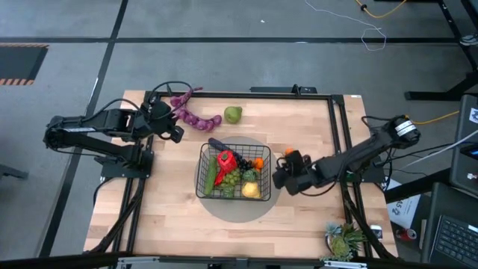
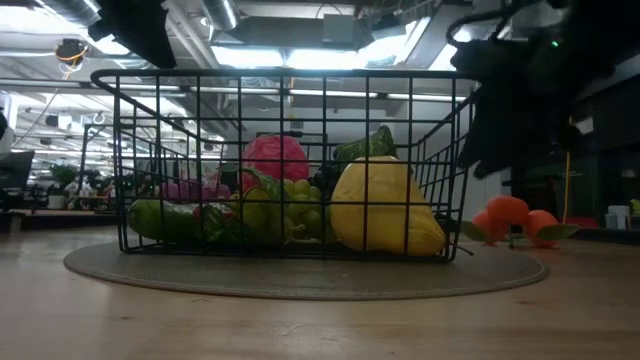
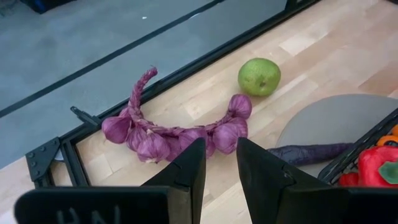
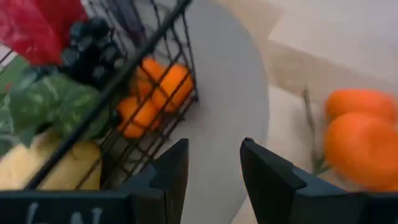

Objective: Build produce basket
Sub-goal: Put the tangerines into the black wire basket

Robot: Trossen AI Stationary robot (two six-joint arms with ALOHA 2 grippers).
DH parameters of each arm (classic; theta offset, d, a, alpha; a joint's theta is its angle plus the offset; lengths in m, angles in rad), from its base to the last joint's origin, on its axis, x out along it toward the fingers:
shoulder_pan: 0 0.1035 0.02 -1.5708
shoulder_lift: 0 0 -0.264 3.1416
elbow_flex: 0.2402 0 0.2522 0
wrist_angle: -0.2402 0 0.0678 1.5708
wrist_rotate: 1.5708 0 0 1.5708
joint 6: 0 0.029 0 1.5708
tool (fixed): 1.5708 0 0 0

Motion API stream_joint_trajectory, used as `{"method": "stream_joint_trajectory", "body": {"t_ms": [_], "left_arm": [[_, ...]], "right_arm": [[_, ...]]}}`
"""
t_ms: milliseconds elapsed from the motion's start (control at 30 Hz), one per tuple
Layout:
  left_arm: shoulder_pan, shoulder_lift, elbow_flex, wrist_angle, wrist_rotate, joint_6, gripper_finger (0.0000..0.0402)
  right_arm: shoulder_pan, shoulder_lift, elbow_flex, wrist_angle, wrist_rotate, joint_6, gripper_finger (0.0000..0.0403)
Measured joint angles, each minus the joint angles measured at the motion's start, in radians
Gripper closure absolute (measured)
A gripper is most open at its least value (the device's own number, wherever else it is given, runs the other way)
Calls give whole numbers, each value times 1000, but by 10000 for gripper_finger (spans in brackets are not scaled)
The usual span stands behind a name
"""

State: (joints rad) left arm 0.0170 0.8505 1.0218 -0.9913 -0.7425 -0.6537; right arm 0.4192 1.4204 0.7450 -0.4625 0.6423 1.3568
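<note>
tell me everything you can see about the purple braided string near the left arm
The purple string is a braid of plump, glossy purple bulbs, like garlic or onions, ending in a plaited tail. It lies flat and curved on the wooden table near the far edge, outside the basket, beside the green pear without touching it. The left gripper hovers just in front of it, open and empty.

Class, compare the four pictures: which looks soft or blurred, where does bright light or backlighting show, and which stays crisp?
Right wrist view: soft all over, the oranges beside the mat smeared. Low view: bright ceiling lights behind the basket turn the arms above it into dark silhouettes. Left wrist view: crisp on the purple string and green pear. High view: even light, little shadow.
</note>
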Motion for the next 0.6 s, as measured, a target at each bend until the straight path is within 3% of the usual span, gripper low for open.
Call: {"method": "stream_joint_trajectory", "body": {"t_ms": [400,600], "left_arm": [[0,0,0,0,0,-1,316],[0,0,0,0,0,-1,316]], "right_arm": [[5,0,-157,-6,-85,239,258],[5,0,-152,-211,-150,299,272]]}}
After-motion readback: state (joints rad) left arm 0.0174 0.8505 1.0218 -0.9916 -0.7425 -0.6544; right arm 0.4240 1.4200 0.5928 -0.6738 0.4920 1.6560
